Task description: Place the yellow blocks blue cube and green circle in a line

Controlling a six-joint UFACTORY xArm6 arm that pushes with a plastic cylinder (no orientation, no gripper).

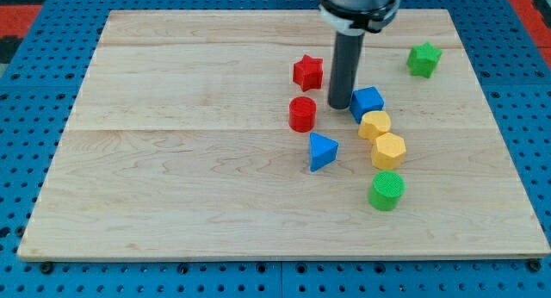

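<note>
The wooden board is lying flat and filling most of the view, resting on a blue pegboard surface; the dark rod is coming down from the view's top, and my tip is sitting on the board just to the view's left of the blue cube, touching it or very nearly so, with the red cylinder a little further to the view's left; there is no gripper here, only the rod, so nothing is being spread or pinched.

The blue cube is standing at the top of a short run of blocks sloping toward the view's bottom right; the rounded yellow block is pressing against its lower corner, the yellow hexagon is touching that one just below, and the green circle is lying a little apart below the hexagon.

The blue triangle is sitting left of the yellow pair; the red star is lying up and left of my tip; the green star is sitting well apart near the board's top right.
</note>
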